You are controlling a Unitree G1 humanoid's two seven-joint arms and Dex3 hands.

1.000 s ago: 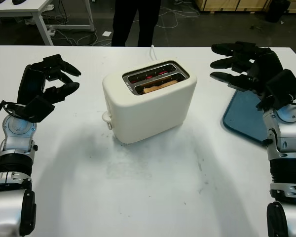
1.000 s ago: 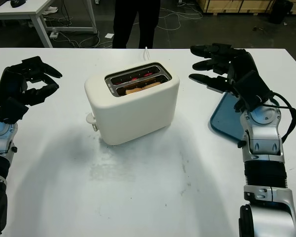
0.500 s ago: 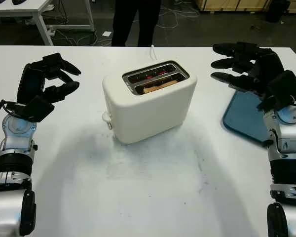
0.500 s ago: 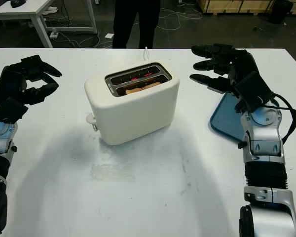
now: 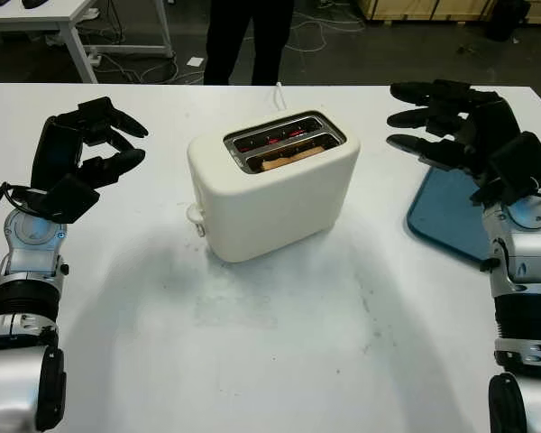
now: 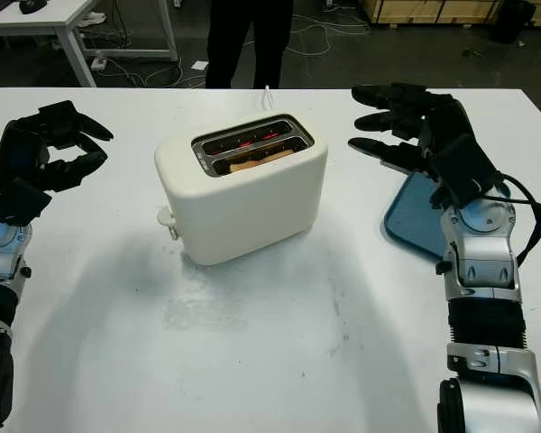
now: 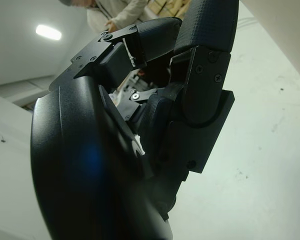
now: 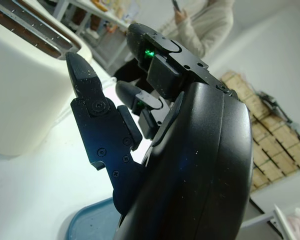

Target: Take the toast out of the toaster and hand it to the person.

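Note:
A cream two-slot toaster (image 5: 270,194) stands in the middle of the white table (image 5: 279,361). A slice of toast (image 5: 291,157) sits low in its nearer slot, and the farther slot glows red inside. My left hand (image 5: 117,142) hovers open to the left of the toaster, about a hand's width away, holding nothing. My right hand (image 5: 413,115) is open to the right of the toaster at about the height of its top, fingers pointing toward it and not touching it. A person (image 5: 248,36) in dark trousers stands behind the table's far edge.
A blue tray (image 5: 446,212) lies on the table under and behind my right hand. The toaster's lever knob (image 5: 195,215) sticks out on its left end, and its white cord (image 5: 278,93) runs off the far edge. Another white table (image 5: 63,18) stands at the back left.
My right hand has drifted very slightly to the right, away from the toaster. The left hand, toaster and toast have not moved.

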